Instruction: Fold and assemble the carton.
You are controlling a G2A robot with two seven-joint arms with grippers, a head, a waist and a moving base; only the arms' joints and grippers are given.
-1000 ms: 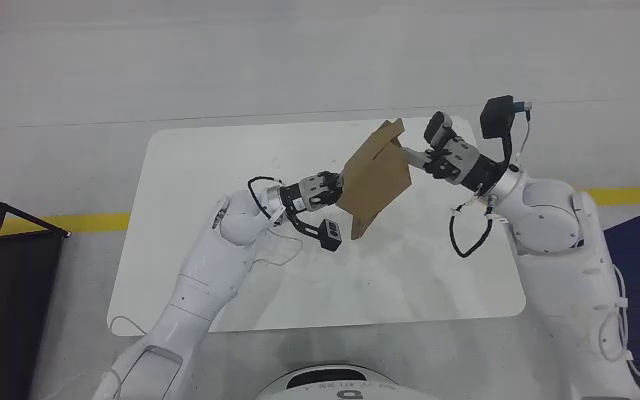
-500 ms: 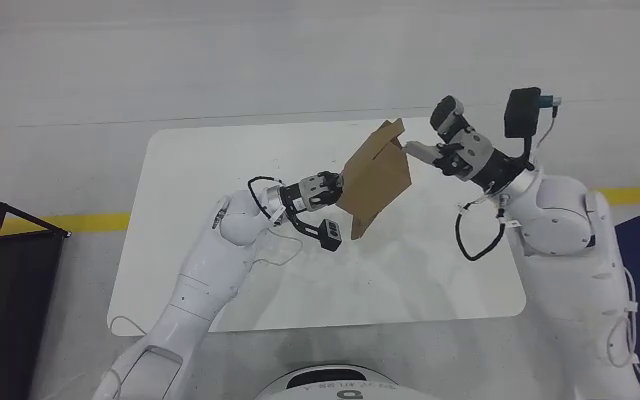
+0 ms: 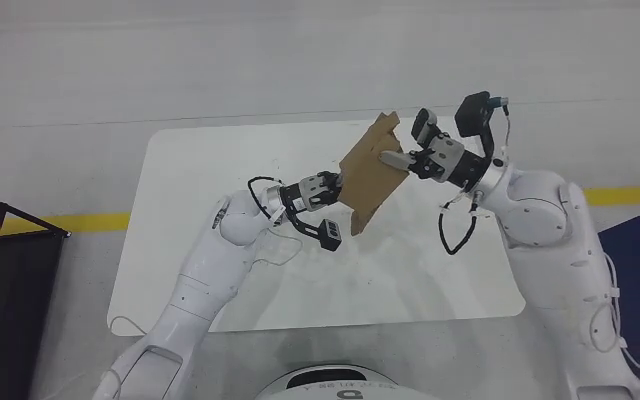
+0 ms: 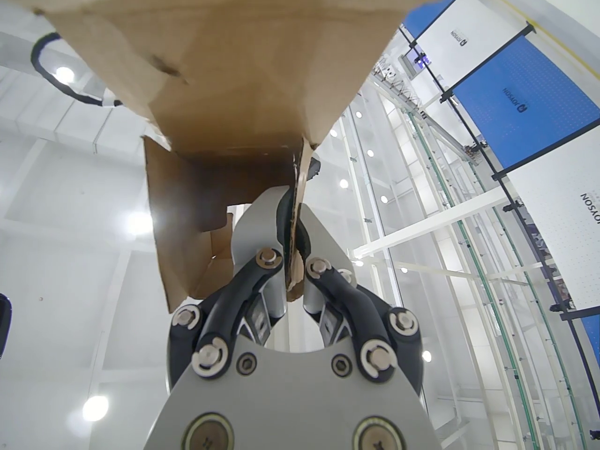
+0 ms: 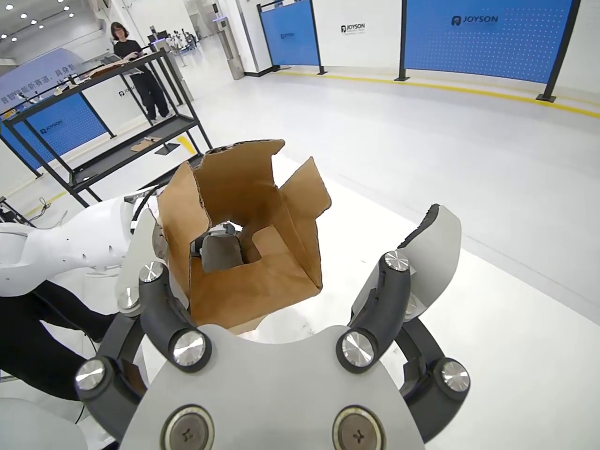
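A brown cardboard carton (image 3: 372, 172) hangs above the white table (image 3: 200, 230), partly unfolded with its flaps spread. My left gripper (image 3: 335, 188) is shut on the carton's lower edge; in the left wrist view both pads (image 4: 286, 217) pinch a thin cardboard wall (image 4: 296, 198). My right gripper (image 3: 400, 145) stands open at the carton's far upper end. In the right wrist view the carton's open mouth (image 5: 243, 231) faces the camera, one finger (image 5: 140, 245) lies along its side and the other finger (image 5: 436, 241) stands apart from it.
The white table top spreads wide to the left and front of the carton. A yellow floor line (image 3: 60, 222) runs past the table's sides. A dark object (image 3: 25, 290) stands off the table at the left edge.
My right gripper had drawn back from the carton half a second ago and has now come forward to its upper end. The left gripper and carton have hardly moved.
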